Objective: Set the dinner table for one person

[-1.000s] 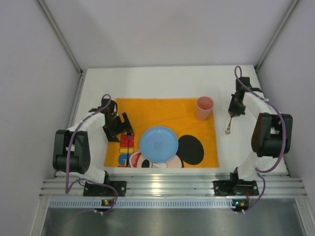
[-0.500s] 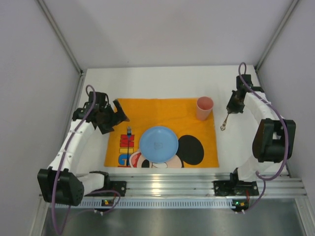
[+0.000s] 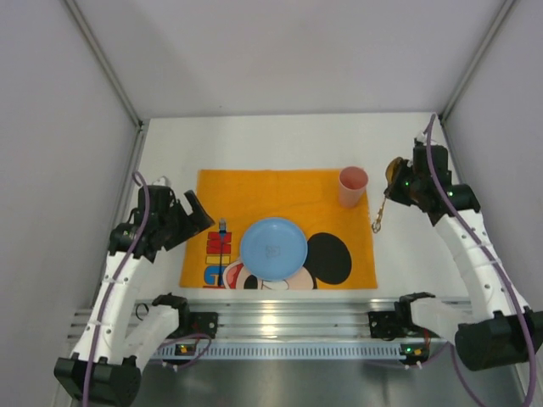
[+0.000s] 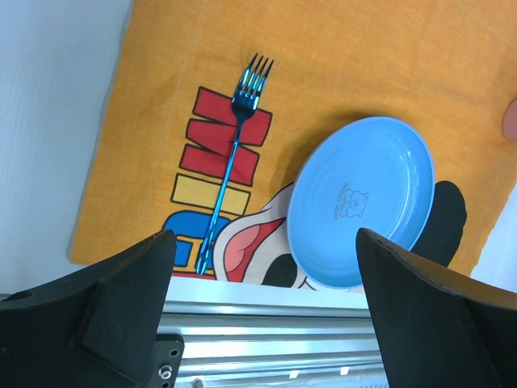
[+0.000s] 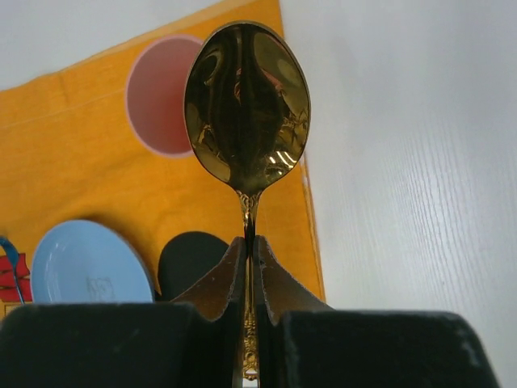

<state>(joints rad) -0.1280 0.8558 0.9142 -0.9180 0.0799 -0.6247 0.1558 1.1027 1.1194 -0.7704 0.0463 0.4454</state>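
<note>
- Top view: my left gripper [image 3: 193, 222] hangs wide open and empty over the left edge of the orange cloth [image 3: 280, 197]. My right gripper [image 3: 393, 178] is clamped on a gold spoon [image 3: 379, 216], which dangles above the white dinner table [image 3: 280, 140] just right of the cloth, near the pink cup [image 3: 353, 185].
- Left wrist: between my open jaws, a blue fork [image 4: 234, 153] lies on the cloth, left of the blue plate [image 4: 359, 202].
- Right wrist: my jaws pinch the spoon's handle, bowl pointing away from me; bare tabletop lies to the right.

Lab rig; white enclosure [image 3: 288, 59]; aluminium rail [image 3: 288, 320].
</note>
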